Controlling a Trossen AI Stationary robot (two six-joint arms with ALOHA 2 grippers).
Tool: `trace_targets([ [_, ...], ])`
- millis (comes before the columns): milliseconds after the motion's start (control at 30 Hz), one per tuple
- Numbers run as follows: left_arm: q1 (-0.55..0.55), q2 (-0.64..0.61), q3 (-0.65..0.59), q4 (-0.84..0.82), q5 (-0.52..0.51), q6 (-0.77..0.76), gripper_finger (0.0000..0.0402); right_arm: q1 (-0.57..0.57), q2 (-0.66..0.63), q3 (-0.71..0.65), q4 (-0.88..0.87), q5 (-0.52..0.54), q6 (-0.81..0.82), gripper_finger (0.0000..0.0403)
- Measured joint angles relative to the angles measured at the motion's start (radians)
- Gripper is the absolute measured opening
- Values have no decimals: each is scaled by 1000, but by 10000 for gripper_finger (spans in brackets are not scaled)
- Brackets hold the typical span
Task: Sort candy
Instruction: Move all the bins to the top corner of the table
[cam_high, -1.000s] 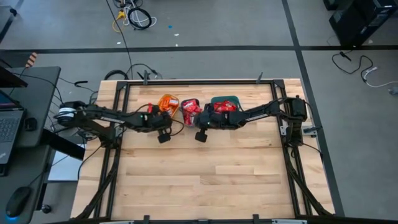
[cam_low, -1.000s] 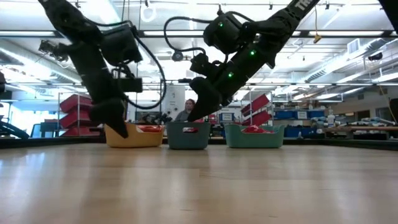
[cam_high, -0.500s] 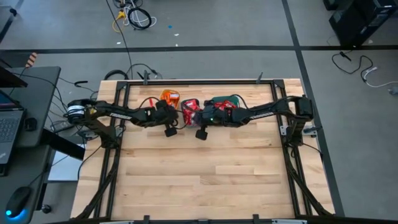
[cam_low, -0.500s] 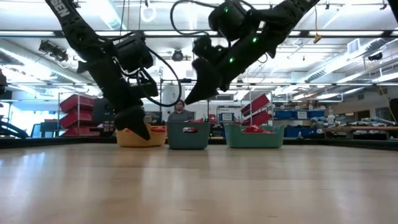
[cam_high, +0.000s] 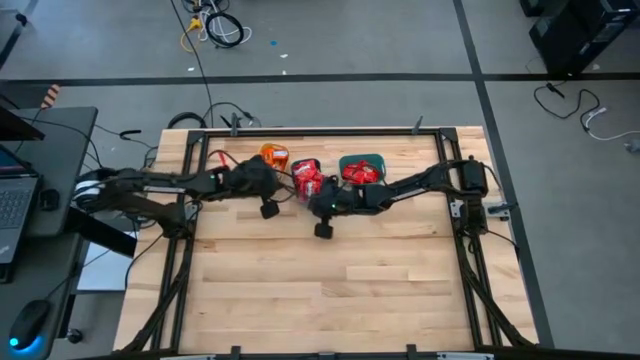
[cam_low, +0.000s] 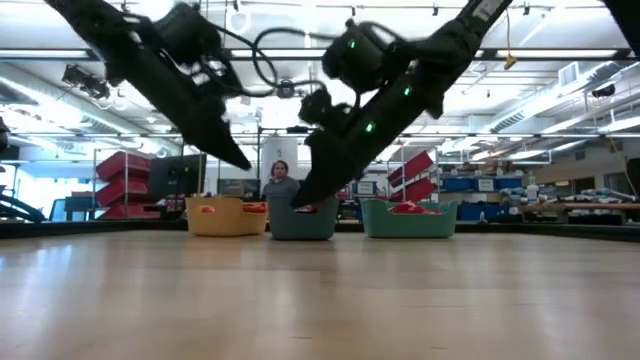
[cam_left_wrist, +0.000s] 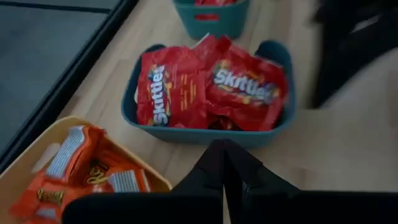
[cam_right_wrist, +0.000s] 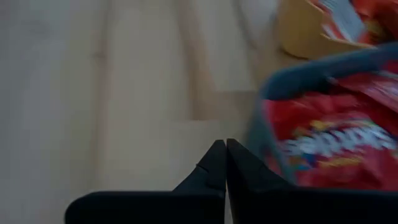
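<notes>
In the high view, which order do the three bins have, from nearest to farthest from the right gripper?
From the right gripper, shut:
1. Middle teal bin, beside it.
2. Yellow bin, toward the left arm; close to the next.
3. Right teal bin, behind the right arm.

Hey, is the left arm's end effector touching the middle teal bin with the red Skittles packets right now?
Apart. In the left wrist view, the shut left end effector overlaps the teal bin's near wall, but it is higher than the bin.
</notes>
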Motion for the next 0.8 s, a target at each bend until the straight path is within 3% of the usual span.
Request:
trace_targets([
  [333, 2, -177, -110, -14, 11, -82, 0, -83, 24, 0, 100, 32, 50, 0],
  [533, 2, -154, -192, -35, 9, -128, 0, -119, 23, 0, 110, 27, 51, 0],
  [800, 15, -73, -232, 53, -86, -118, 0, -132, 23, 0, 118, 5, 33, 0],
])
